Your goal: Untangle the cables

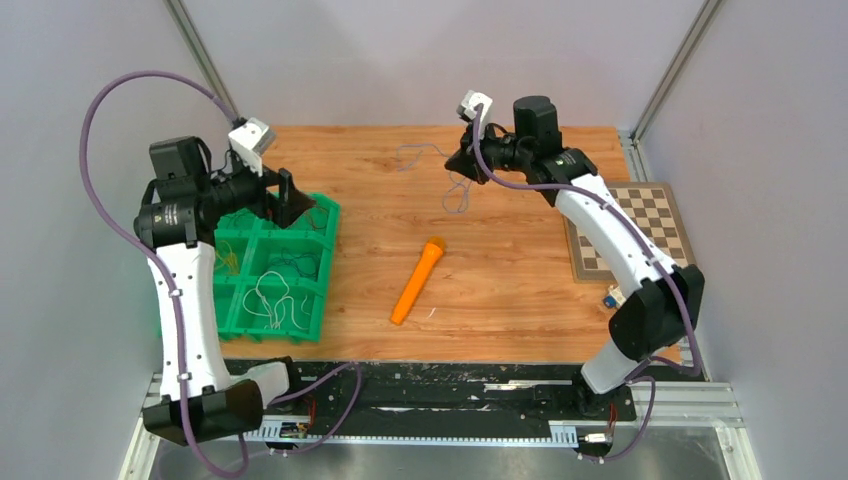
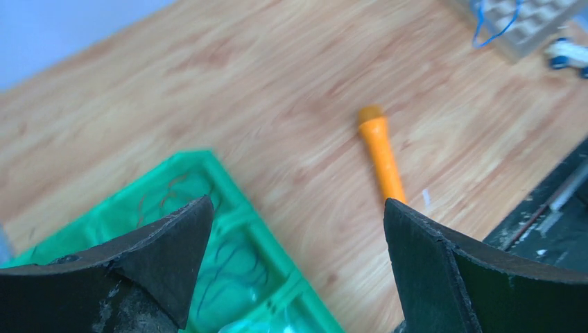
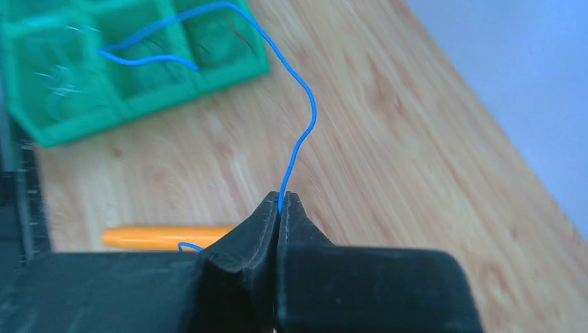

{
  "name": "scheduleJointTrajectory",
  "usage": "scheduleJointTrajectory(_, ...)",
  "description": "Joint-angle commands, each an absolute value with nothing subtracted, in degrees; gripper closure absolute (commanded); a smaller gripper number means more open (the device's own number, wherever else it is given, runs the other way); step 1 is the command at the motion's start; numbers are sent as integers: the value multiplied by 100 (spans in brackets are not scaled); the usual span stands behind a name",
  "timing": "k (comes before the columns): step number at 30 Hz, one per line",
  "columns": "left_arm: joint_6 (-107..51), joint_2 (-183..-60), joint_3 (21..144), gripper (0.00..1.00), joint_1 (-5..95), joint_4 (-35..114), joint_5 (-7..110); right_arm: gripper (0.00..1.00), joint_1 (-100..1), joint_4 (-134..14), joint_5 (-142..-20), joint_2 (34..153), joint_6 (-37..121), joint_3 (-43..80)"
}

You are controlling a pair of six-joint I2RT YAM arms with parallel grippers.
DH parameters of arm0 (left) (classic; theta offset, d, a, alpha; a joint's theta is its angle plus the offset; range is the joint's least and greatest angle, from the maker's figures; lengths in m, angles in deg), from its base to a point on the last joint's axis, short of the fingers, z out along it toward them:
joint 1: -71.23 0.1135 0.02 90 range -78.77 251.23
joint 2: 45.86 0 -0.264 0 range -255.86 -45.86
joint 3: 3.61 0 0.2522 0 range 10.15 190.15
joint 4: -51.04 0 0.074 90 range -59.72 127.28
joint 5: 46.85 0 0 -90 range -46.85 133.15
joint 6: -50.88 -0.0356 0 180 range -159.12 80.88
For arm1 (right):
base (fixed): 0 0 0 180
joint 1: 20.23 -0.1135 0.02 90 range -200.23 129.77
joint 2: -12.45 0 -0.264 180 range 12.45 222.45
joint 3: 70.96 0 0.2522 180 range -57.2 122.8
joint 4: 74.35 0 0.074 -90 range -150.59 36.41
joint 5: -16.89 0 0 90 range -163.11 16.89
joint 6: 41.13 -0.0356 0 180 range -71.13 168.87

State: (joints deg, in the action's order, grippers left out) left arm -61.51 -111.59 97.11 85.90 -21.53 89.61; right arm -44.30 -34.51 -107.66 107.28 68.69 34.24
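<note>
My right gripper (image 3: 280, 201) is shut on a thin blue cable (image 3: 303, 139) that rises from its tips and curls away. From above, this gripper (image 1: 462, 165) hangs over the far middle of the table, with the blue-purple cable (image 1: 456, 196) looping below it. Above the far corner of a green tray (image 1: 331, 250), my left gripper (image 1: 290, 200) stands open and holds nothing. Its fingers (image 2: 173, 243) frame the tray (image 2: 239, 208). More cables lie in the tray's compartments: white ones (image 1: 270, 300), dark ones (image 1: 292, 265) and yellow ones (image 1: 231, 262).
An orange microphone (image 1: 417, 280) lies on the wooden table between the arms, also seen from the left wrist (image 2: 381, 156) and the right wrist (image 3: 163, 236). A chessboard (image 1: 640, 230) sits at the right edge, with a small blue-and-white object (image 1: 610, 299) near its front corner.
</note>
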Motion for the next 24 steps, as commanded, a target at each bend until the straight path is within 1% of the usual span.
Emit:
scheduleJointTrajectory(1,-5127,-11011,9867,0,7690,-677,9889,100,-4865,-3705,-12327,10420,6595,3701)
scheduleJointTrajectory(5,-4572,-10918,9616,0,6843,83,9810,100,-5290,-3777,-12512,10293,6703,3810)
scheduleJointTrajectory(10,-4237,-10790,9017,0,6118,365,9837,100,-5889,-3848,-12429,10179,6958,3897)
scheduleJointTrajectory(14,-3393,-10558,8248,0,5856,1326,9976,100,-6148,-4211,-12481,10191,6708,3973)
scheduleJointTrajectory(18,-2821,-10501,7778,0,5783,1911,10014,100,-6346,-4700,-12501,10236,6193,4018)
scheduleJointTrajectory(19,-2659,-10510,7713,1,5780,1989,10016,100,-6373,-4878,-12459,10249,5993,4027)
scheduleJointTrajectory(22,-2238,-10587,7642,6,5743,2395,10049,100,-6487,-5352,-11986,10319,5483,4030)
scheduleJointTrajectory(24,-1983,-10604,7550,8,5712,2618,10042,100,-6541,-5624,-11562,10367,5115,4029)
